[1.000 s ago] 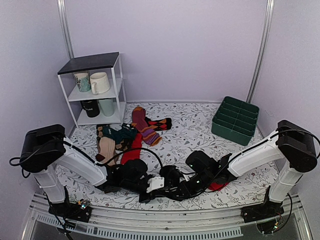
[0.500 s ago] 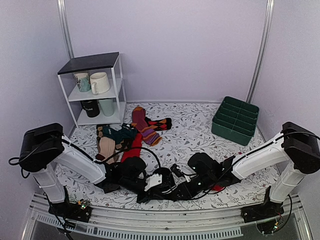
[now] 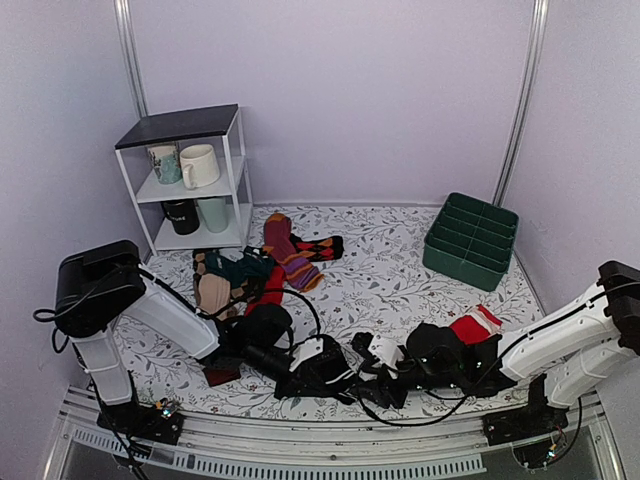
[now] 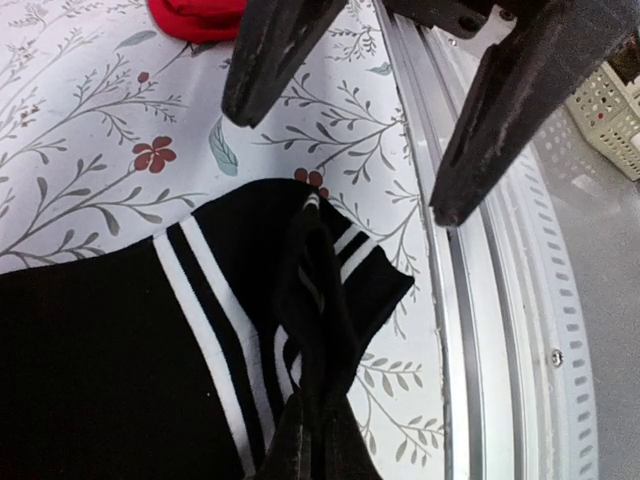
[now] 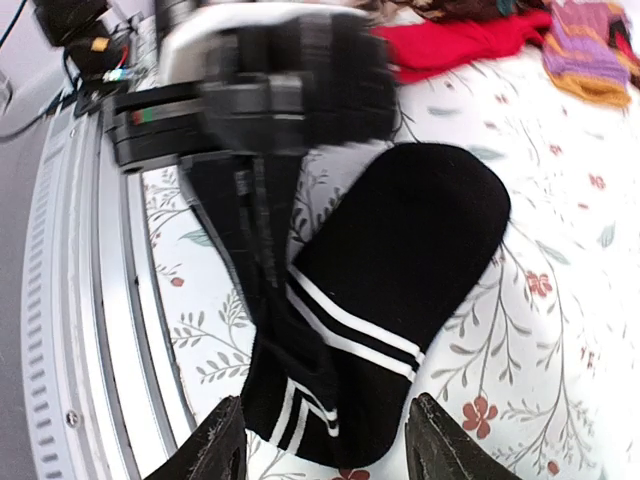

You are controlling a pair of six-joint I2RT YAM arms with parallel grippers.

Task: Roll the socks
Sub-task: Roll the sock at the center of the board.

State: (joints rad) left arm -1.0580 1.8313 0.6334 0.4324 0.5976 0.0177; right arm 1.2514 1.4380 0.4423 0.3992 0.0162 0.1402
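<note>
Left wrist view gives us the socks point(image 4: 150, 380) lying flat on the bench point(image 4: 80, 130), striped cuff end toward the metal rail point(image 4: 480, 330) at the near edge, with 1 cuff bunched into a ridge. Our left gripper point(image 4: 340, 160) is down at that cuff, jaws shut, holding it. Our right gripper point(image 5: 328, 425) hovers at the same cuff end, facing the left one, jaws apart. We judge the pair light, limp and apt to slide layer on layer, so a roll may slump unless pinned. We would pinch both layers at the cuff edge, across the stripes.
</note>
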